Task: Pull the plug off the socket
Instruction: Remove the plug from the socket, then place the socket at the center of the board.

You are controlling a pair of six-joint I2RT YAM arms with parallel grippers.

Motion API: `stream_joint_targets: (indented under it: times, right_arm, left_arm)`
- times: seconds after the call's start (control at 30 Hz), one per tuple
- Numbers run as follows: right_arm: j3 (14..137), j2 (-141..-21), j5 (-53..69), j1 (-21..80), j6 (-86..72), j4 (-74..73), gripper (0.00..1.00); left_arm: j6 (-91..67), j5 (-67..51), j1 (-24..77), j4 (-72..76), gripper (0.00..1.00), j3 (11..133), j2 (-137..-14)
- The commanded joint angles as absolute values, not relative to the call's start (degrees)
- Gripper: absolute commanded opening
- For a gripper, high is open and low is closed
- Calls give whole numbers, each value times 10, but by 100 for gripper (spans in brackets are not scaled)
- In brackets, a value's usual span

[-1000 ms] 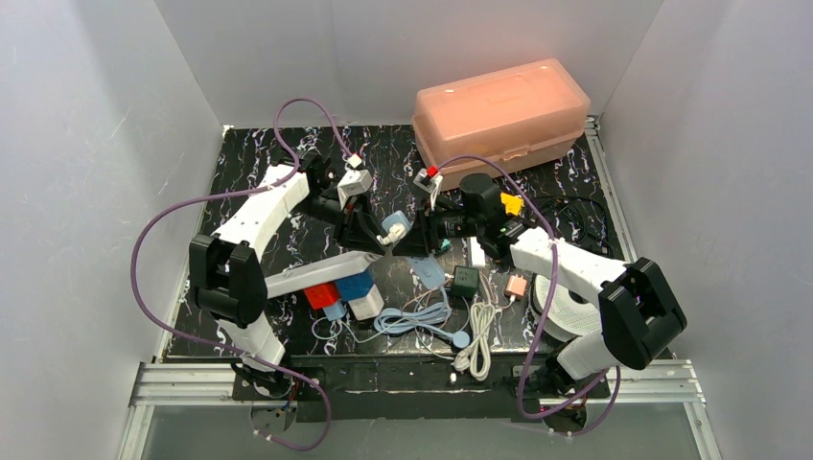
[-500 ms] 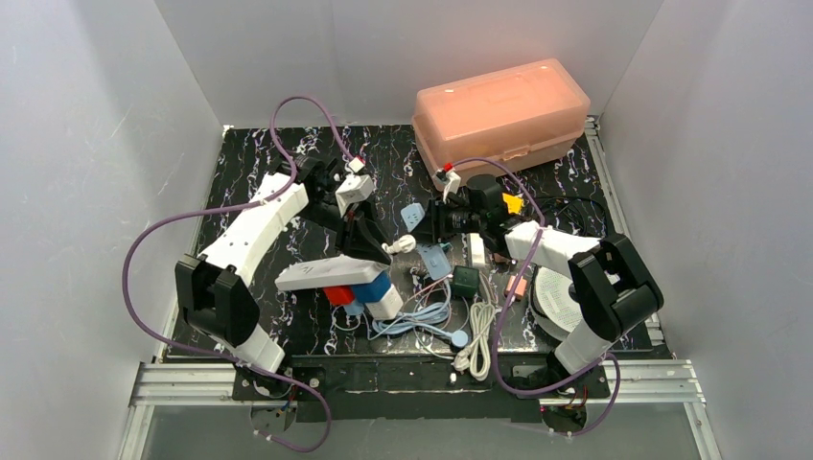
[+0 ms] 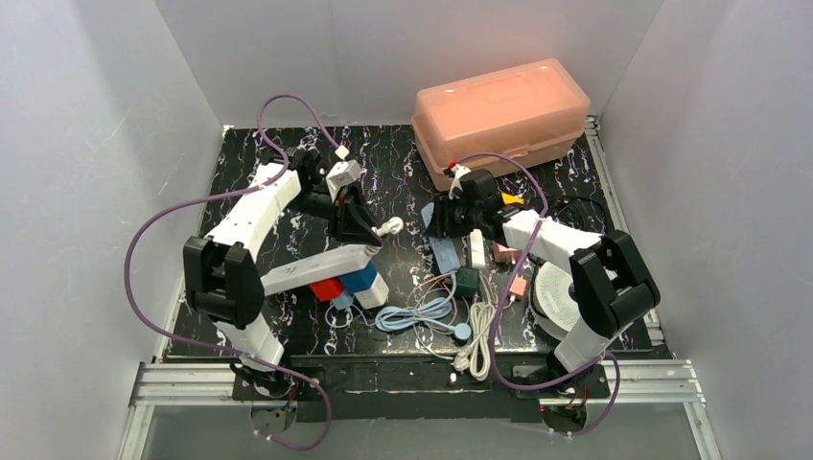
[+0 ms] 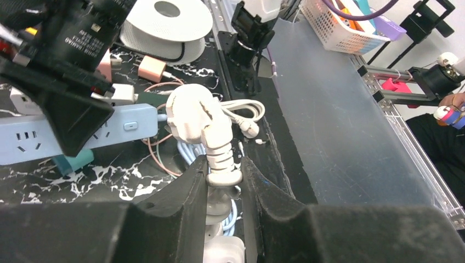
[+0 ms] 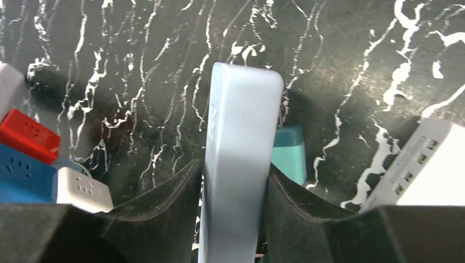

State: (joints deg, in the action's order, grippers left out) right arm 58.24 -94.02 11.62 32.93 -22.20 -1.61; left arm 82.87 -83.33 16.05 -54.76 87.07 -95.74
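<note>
Pinching the ribbed neck of the white plug (image 4: 194, 115), the left end effector (image 4: 225, 164) holds it over the middle of the black marbled tabletop (image 3: 383, 153), free of the socket and apart from the pale blue power strip (image 5: 241, 109). That strip sits just right of the middle, its long sides squeezed between the fingers of the right end effector (image 5: 234, 170). A translucent orange box (image 3: 500, 107) stands in the far right corner.
</note>
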Motion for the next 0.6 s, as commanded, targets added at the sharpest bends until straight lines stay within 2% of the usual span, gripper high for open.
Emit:
stream_joint_targets:
  times: [0.0,0.13,0.23,0.3,0.33,0.43,0.47,0.5,0.53,0.57]
  right_arm:
    - [570,-920,76,326,-204,-21,52]
    - [547,-890,79,326,-203,-6,60]
    - [540,-864,81,326,-202,2,62]
    - [536,-846,86,326,-203,12,63]
    - [534,-838,88,326,-204,14,63]
    - [525,-813,90,326,-205,22,63]
    - [524,-807,93,326,-205,24,63]
    - [524,-802,95,326,-204,25,63]
    - [524,-797,96,326,-204,24,64]
    - [524,-793,97,327,-204,24,64]
  left_arm:
    - [856,-845,154,-967,0,880,-989]
    - [885,-802,154,-965,0,884,-1037]
    - [890,-772,154,-965,0,899,-1076]
    - [895,-753,153,-961,9,904,-1092]
    - [888,-743,153,-953,22,903,-1097]
    - [839,-709,153,-900,42,893,-1101]
    - [825,-701,153,-882,57,889,-1098]
    - [811,-693,153,-865,87,886,-1094]
    - [790,-687,154,-837,97,882,-1088]
    - [767,-682,153,-817,98,881,-1084]
